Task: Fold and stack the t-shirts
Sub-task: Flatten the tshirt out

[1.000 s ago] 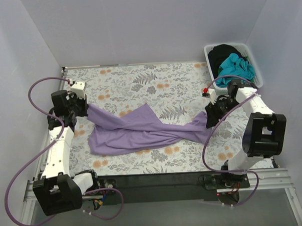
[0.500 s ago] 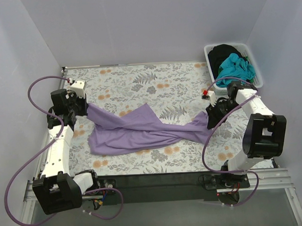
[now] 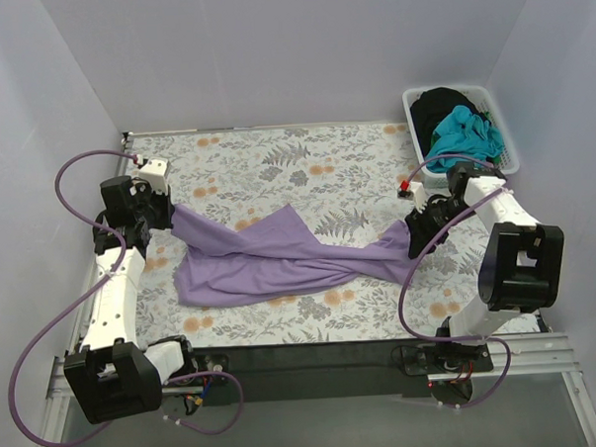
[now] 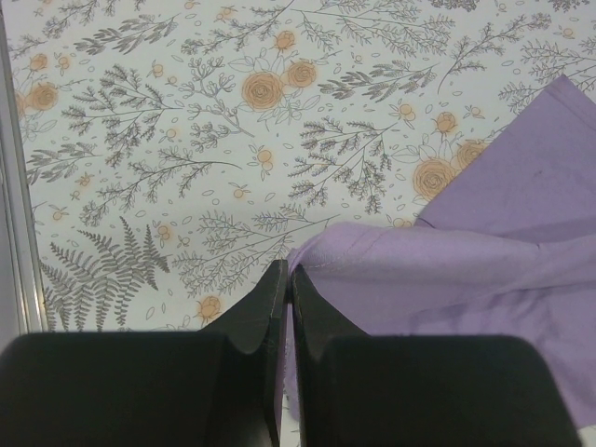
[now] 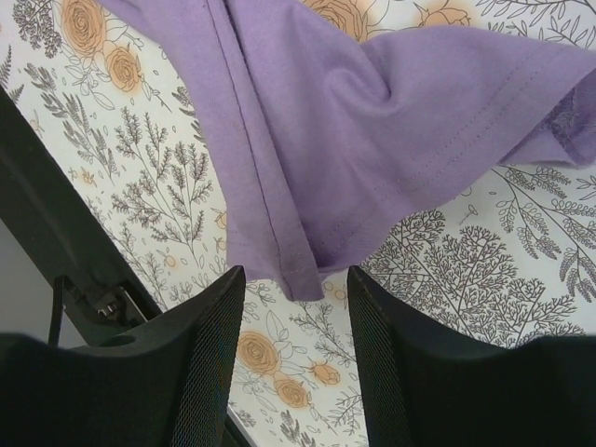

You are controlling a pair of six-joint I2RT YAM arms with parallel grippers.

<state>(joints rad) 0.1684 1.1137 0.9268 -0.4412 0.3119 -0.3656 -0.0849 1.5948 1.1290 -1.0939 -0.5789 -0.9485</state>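
Two pincers, one lavender t-shirt (image 3: 280, 254) across the counter (image 3: 275, 155)
left pincer (image 4: 287, 279) clamped on its end; right pincer (image 5: 295, 275) parted over the hem; basket (image 3: 408, 100) holding teal shirt (image 3: 464, 129) and black shirt (image 3: 441, 103) far right.

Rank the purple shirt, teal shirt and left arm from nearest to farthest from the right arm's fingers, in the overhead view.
1. The purple shirt, its end at the right fingers.
2. The teal shirt, in the basket, back right.
3. The left arm, far left.
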